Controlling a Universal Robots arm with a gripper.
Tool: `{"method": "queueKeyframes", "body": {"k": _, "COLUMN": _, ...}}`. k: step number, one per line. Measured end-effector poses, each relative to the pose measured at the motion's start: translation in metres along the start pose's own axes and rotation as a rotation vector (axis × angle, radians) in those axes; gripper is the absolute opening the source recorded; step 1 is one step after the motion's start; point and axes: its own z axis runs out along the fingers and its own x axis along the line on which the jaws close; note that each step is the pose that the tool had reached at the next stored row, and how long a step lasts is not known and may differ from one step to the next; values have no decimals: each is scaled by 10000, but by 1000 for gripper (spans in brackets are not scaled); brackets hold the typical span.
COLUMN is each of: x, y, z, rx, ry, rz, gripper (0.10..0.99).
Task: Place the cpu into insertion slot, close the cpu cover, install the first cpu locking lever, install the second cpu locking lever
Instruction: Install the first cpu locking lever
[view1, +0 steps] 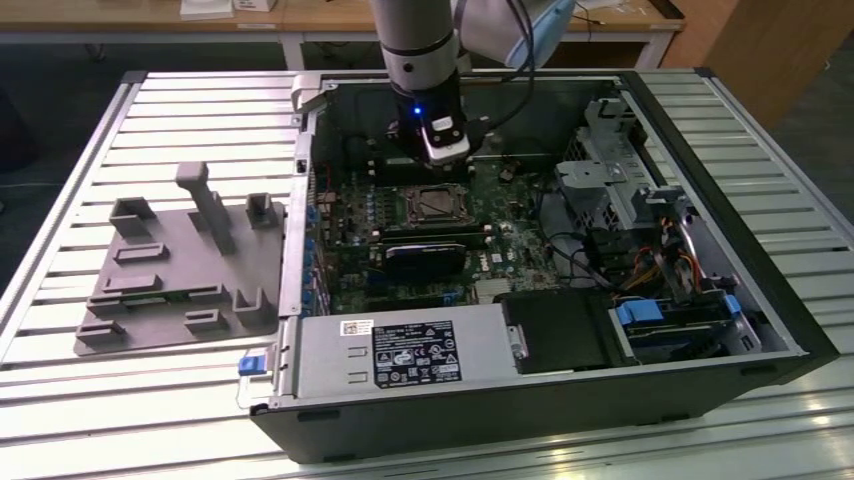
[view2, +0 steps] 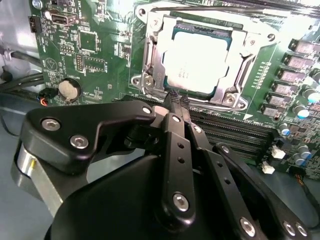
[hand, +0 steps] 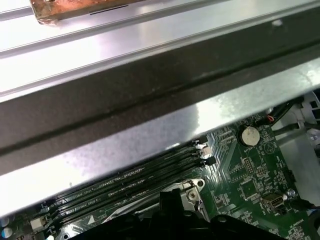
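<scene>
Currently, status by view.

Exterior view, arm: the arm (view1: 420, 60) reaches down into the open computer case (view1: 747, 300), with the gripper (view1: 441, 150) hanging just above the far side of the board (view1: 350, 270).
Exterior view, slot: the insertion slot (view1: 434, 204) sits near the middle of the board, just in front of the gripper; its contents are too small to judge from this view.
Exterior view, surroundings: a grey fixture tray (view1: 174, 270) lies on the slatted table (view1: 80, 150) at the exterior view's left, right beside the case.

Second wrist view, cpu: the cpu (view2: 197, 62) lies flat and square inside the slot (view2: 150, 60), grey top up.
Second wrist view, cover: the cpu cover (view2: 239, 65) lies down around the chip, framing it through its window.
Second wrist view, lever: one thin wire lever (view2: 210, 7) runs along the far edge of the socket; whether it is latched cannot be told.
Second wrist view, gripper: the fingertips (view2: 176, 100) meet with no visible gap and nothing between them, just short of the near edge of the cover.

First wrist view, board: memory slots (hand: 130, 185) run beside a corner of the socket frame (hand: 192, 192), under a bright case rail (hand: 150, 130).

Progress, done: chip seated, cover apparently lowered.
Progress, left: lever locking is judged not yet confirmed; the closed, empty fingers sit nearest the cover's near edge.
</scene>
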Motion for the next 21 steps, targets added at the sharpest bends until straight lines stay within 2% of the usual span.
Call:
{"method": "queueKeyframes", "body": {"k": 6, "x": -1, "y": 0, "z": 0, "rx": 33, "ry": -9, "rz": -6, "gripper": 102}}
{"method": "queueKeyframes", "body": {"k": 7, "x": -4, "y": 2, "z": 2, "rx": 47, "ry": 12, "rz": -4, "gripper": 102}}
{"method": "queueKeyframes", "body": {"k": 9, "x": -17, "y": 6, "z": 6, "rx": 113, "ry": 122, "rz": 3, "gripper": 102}}
{"method": "queueKeyframes", "body": {"k": 12, "x": -40, "y": 9, "z": 14, "rx": 254, "ry": 351, "rz": 17, "gripper": 102}}
{"method": "queueKeyframes", "body": {"k": 14, "x": -51, "y": 2, "z": 17, "rx": 341, "ry": 454, "rz": 21, "gripper": 102}}
{"method": "queueKeyframes", "body": {"k": 18, "x": -70, "y": -37, "z": 18, "rx": 453, "ry": 579, "rz": 23, "gripper": 102}}
{"method": "queueKeyframes", "body": {"k": 21, "x": -87, "y": -78, "z": 17, "rx": 502, "ry": 619, "rz": 28, "gripper": 102}}
